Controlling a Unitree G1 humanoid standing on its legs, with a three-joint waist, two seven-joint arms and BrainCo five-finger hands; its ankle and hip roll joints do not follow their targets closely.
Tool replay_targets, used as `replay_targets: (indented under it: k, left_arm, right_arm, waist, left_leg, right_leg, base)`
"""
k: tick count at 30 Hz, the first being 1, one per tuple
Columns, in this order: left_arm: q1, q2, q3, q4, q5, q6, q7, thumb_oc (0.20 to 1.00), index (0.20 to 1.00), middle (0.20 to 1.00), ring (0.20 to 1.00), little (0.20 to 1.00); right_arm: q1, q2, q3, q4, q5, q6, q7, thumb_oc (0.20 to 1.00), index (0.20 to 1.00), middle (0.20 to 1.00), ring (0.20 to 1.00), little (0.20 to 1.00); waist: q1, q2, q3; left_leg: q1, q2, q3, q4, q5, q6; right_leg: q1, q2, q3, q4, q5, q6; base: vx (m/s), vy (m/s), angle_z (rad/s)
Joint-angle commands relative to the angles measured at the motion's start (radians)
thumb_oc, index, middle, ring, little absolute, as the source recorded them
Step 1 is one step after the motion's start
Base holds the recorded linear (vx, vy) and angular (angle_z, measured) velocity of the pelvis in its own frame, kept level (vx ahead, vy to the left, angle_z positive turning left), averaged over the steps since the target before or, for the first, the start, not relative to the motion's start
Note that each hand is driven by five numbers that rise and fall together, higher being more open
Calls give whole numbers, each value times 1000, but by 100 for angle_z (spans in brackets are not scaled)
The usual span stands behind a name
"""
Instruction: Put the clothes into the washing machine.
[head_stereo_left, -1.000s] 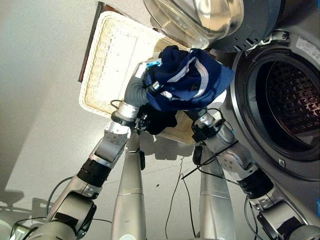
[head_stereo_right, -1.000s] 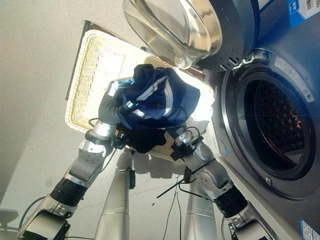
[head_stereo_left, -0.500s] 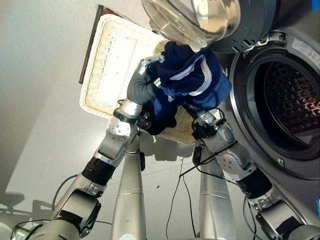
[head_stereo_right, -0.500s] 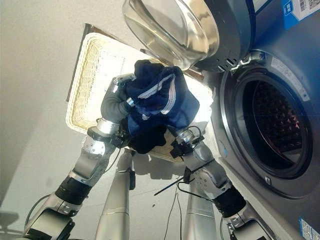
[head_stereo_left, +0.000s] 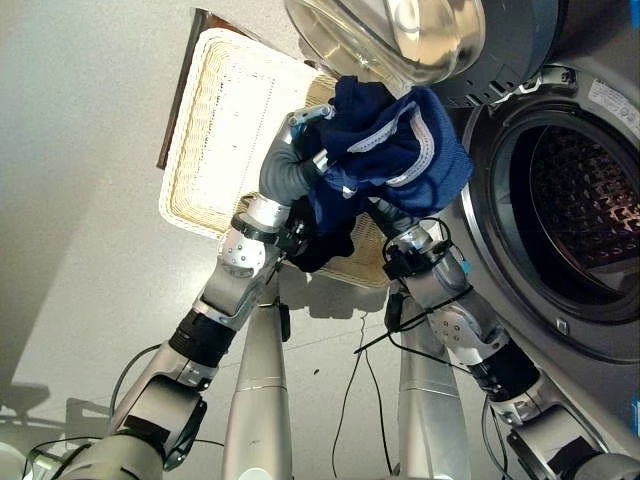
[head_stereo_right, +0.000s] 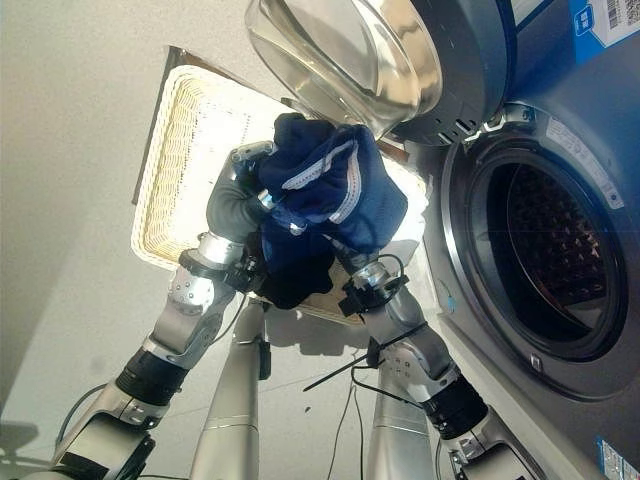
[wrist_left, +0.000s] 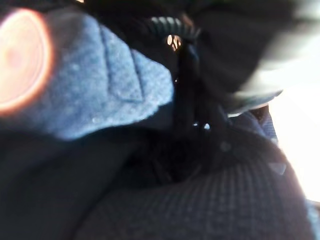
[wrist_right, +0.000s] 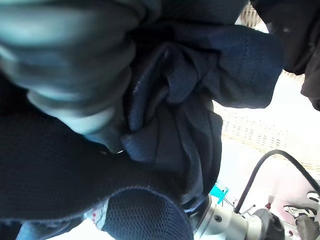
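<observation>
Navy garment (head_stereo_left: 395, 145) bunched over left robot hand (head_stereo_left: 290, 165)

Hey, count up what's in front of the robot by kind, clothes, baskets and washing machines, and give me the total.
Clothes: 2, a navy blue garment with white trim, bundled up between the two hands, and a black one below it.
Baskets: 1, a pale wicker laundry basket on the floor.
Washing machines: 1, a front-loading washing machine with its door open.
Total: 4

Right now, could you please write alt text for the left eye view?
Both robot arms hold a bundle of navy clothes up beside the washer's open drum, the left robot hand gripping it. A wicker basket lies on the floor behind, under the open door.
</observation>
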Motion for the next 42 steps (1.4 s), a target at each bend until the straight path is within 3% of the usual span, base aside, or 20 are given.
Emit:
replay_targets:
  k: [1,6,13,22,28,31,33,35,42]
  left_arm:
    - [-12,-9,-66,-113,172,23,102,1000,1000,1000,1000,1000]
    - [-1,27,-55,-102,268,109,157,1000,1000,1000,1000,1000]
    - [15,79,-39,-79,339,178,189,1000,1000,1000,1000,1000]
    - [38,97,-6,-60,357,207,280,1000,1000,1000,1000,1000]
    - [62,73,41,-12,330,155,517,1000,1000,1000,1000,1000]
    - [64,63,55,5,325,133,577,1000,1000,1000,1000,1000]
    - [73,39,86,24,347,86,710,1000,1000,1000,1000,1000]
    - [79,27,99,30,365,57,774,1000,1000,1000,1000,1000]
    - [63,1,123,66,490,71,916,1000,1000,1000,1000,1000]
  right_arm:
    - [-46,59,-22,-96,50,-115,30,200,200,200,200,200]
    - [-40,47,-50,-104,97,-143,45,200,200,200,200,200]
    - [-21,41,-98,-102,173,-205,94,200,200,200,200,200]
    - [-8,29,-147,-108,128,-259,87,200,200,200,200,200]
    - [-2,51,-183,-91,128,-315,77,200,200,200,200,200]
    - [-6,57,-192,-86,132,-316,74,200,200,200,200,200]
    - [-15,64,-205,-85,117,-316,45,200,200,200,200,200]
    - [-18,72,-208,-82,107,-311,34,200,200,200,200,200]
    - [-26,85,-217,-57,146,-312,37,200,200,200,200,200]
  waist:
    - [-22,32,-15]
    - [-16,39,-15]
    - [-13,45,-15]
    - [-14,50,-15]
    - [-12,45,-15]
    - [-11,43,-15]
    - [-8,40,-15]
    - [-6,40,-15]
    - [-6,33,-15]
  left_leg:
    - [-27,-110,25,31,8,122]
    - [-32,-110,23,31,10,121]
    - [-32,-109,24,34,7,120]
    - [-36,-104,28,31,10,118]
    - [-39,-101,27,36,6,117]
    - [-40,-101,26,38,7,117]
    - [-42,-101,22,39,6,115]
    - [-42,-102,20,39,6,113]
    - [-43,-99,20,42,6,108]
  right_leg:
    - [71,70,-103,-240,206,4]
    - [70,64,-108,-243,206,8]
    - [71,57,-112,-243,207,14]
    - [67,58,-108,-243,208,17]
    - [63,60,-108,-231,202,17]
    - [63,61,-109,-229,200,17]
    - [61,61,-110,-226,198,16]
    - [62,61,-110,-225,197,16]
    - [63,61,-114,-221,194,15]
  base:
    - [0,0,0]
    - [0,0,0]
    - [0,0,0]
    - [0,0,0]
    - [0,0,0]
    - [0,0,0]
    - [0,0,0]
    - [0,0,0]
    - [0,0,0]
